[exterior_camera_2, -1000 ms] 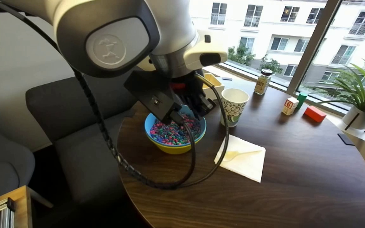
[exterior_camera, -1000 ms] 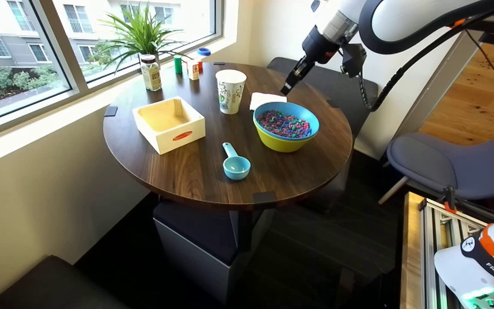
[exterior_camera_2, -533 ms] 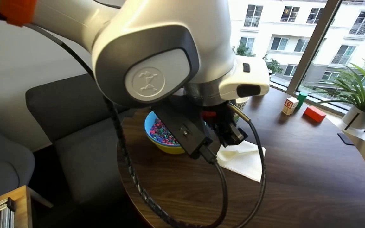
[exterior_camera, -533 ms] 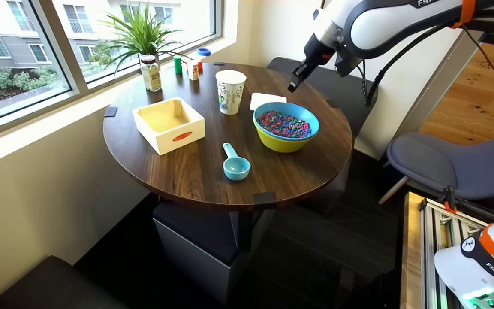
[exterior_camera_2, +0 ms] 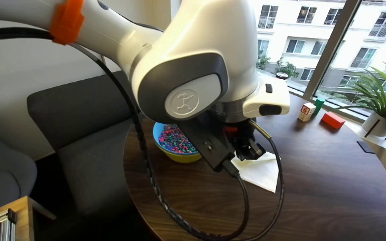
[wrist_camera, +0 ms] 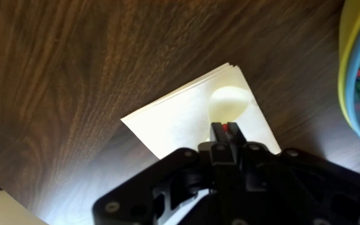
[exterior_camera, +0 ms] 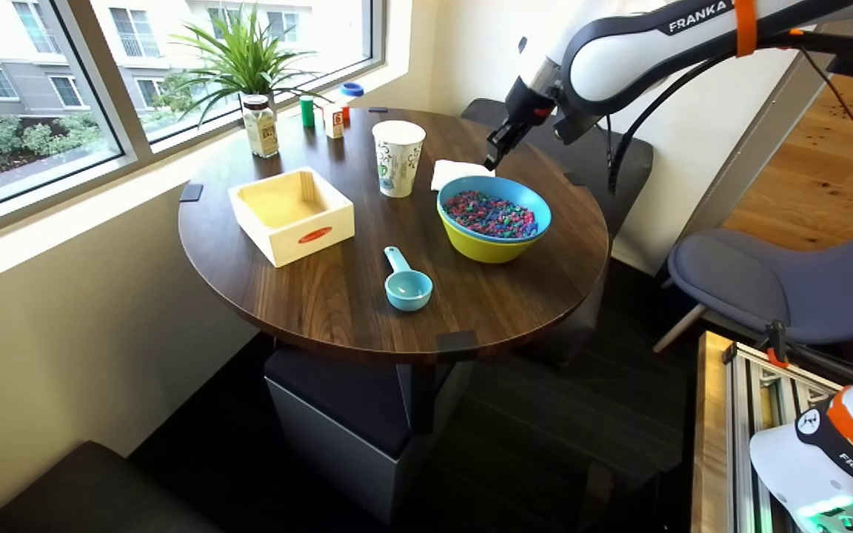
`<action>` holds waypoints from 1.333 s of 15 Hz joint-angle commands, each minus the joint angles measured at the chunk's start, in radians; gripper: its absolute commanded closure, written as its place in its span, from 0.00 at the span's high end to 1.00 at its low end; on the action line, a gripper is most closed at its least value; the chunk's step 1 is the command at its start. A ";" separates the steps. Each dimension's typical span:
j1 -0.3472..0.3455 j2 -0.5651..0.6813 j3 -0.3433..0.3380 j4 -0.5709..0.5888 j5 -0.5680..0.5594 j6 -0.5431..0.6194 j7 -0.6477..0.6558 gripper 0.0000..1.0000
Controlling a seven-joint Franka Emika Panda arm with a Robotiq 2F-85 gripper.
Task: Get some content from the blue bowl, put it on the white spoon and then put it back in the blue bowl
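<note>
My gripper (wrist_camera: 225,127) is shut on a small red piece (wrist_camera: 225,127) of the content, pinched between its fingertips. Below it lies the white spoon (wrist_camera: 227,103), pale and resting on a folded napkin (wrist_camera: 180,125); the gripper covers part of its handle in the wrist view. The blue bowl (exterior_camera: 521,198), with a yellow-green outside, stands beside the napkin, partly cut off at the right of the wrist view (wrist_camera: 352,93). Its heap of mixed-colour content (exterior_camera: 489,213) shows in both exterior views. In an exterior view the arm hides most of the spoon.
A tall paper cup (exterior_camera: 397,159) stands near the napkin. A square wooden tray (exterior_camera: 315,231) and a light-blue measuring scoop (exterior_camera: 408,287) are on the round table (exterior_camera: 345,296). A seasoning jar (exterior_camera: 260,126), small blocks (exterior_camera_2: 307,112) and a plant (exterior_camera: 245,66) are towards the window.
My gripper has travelled from over the bowl to over the napkin and spoon, then sunk a little. Its jaws have stayed shut. Bowl and table objects have not moved.
</note>
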 commanded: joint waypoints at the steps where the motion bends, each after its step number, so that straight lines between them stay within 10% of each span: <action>1: 0.000 0.041 0.009 0.034 0.027 -0.017 0.014 0.02; 16: 0.000 0.096 0.019 0.074 0.050 -0.023 0.035 0.02; 20: 0.001 0.097 0.022 0.074 0.050 -0.026 0.036 0.29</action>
